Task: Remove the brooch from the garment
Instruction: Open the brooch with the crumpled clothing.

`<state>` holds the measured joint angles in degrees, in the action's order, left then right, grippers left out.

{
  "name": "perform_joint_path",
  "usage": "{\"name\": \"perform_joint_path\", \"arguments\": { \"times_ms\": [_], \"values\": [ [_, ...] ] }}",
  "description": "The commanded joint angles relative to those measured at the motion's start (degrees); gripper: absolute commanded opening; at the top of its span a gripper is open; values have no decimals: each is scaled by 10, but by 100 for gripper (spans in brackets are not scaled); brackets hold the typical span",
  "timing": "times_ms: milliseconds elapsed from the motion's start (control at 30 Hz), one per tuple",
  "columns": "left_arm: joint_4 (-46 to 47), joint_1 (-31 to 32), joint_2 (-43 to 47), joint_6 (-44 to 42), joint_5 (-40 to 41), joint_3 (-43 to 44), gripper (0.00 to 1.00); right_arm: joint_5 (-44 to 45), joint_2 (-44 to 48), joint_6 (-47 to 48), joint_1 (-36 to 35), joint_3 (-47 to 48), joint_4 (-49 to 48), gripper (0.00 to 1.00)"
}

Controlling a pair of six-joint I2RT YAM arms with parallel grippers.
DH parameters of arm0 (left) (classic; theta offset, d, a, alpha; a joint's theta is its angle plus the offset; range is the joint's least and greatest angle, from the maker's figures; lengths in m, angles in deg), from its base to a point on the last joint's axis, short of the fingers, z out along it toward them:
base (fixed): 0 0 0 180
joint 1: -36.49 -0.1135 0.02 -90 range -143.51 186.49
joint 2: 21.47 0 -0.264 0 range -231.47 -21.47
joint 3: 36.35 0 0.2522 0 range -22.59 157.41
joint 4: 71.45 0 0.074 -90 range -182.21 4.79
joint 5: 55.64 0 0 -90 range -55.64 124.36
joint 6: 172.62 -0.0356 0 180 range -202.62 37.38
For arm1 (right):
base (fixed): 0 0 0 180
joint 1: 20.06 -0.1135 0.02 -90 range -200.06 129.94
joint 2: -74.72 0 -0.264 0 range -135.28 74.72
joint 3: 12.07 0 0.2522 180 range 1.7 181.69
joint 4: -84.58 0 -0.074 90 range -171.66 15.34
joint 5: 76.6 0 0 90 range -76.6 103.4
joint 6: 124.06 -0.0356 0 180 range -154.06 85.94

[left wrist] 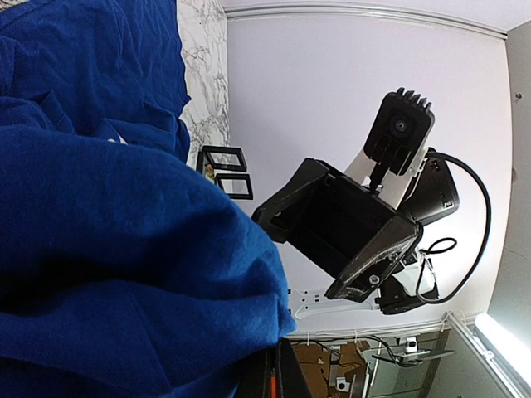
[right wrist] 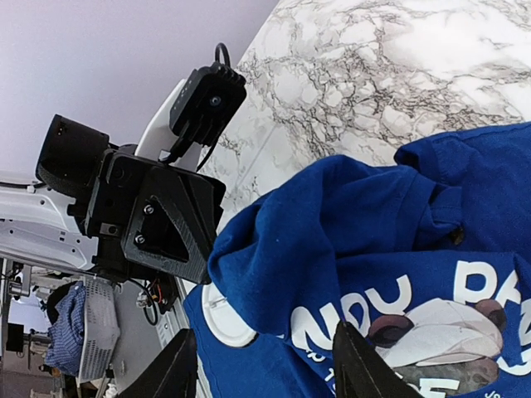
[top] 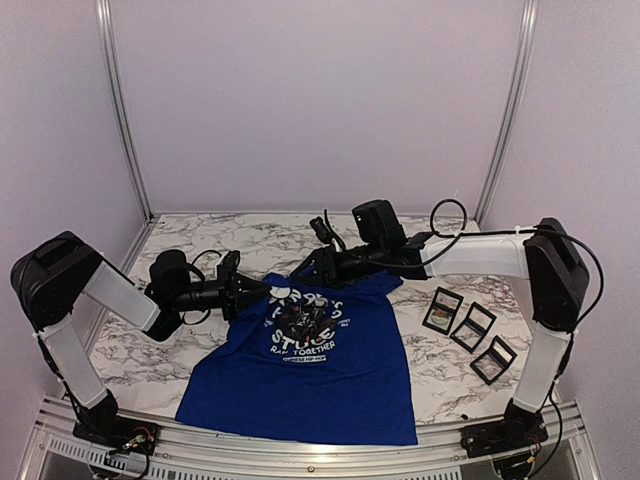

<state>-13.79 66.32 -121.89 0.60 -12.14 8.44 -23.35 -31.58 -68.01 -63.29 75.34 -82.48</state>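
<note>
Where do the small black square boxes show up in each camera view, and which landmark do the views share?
Top external: three black square boxes in a diagonal row on the marble table, right of the blue T-shirt.
Left wrist: two of them, left of centre, just beyond the bunched fabric's edge.
Right wrist: not in view.
Shared landmark: the blue T-shirt, visible in all three views.

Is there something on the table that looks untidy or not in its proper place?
Yes. The T-shirt does not lie flat. Its shoulder beside the left gripper is bunched into a raised fold, which hides part of the white lettering.
</note>
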Motion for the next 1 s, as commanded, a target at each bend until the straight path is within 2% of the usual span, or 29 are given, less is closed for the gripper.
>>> {"name": "perform_joint_path", "arguments": {
  "times_ms": [0, 300, 533, 833, 967],
  "values": [
    [-3, 5, 12, -22, -10, 16, 0, -29, 3, -42, -4, -6, -14, 53],
    [-3, 10, 11, -23, -9, 21, 0, -64, -38, -86, -19, 14, -63, 52],
    [-2, 13, 11, -24, -7, 21, 0, -68, -56, -120, -21, 18, -98, 45],
    [-10, 15, 9, -33, -4, 16, 0, -55, -55, -143, -20, 10, -129, 42],
    [-8, 15, 12, -31, -3, 15, 0, -57, -60, -147, -20, 11, -137, 38]
  ]
}}
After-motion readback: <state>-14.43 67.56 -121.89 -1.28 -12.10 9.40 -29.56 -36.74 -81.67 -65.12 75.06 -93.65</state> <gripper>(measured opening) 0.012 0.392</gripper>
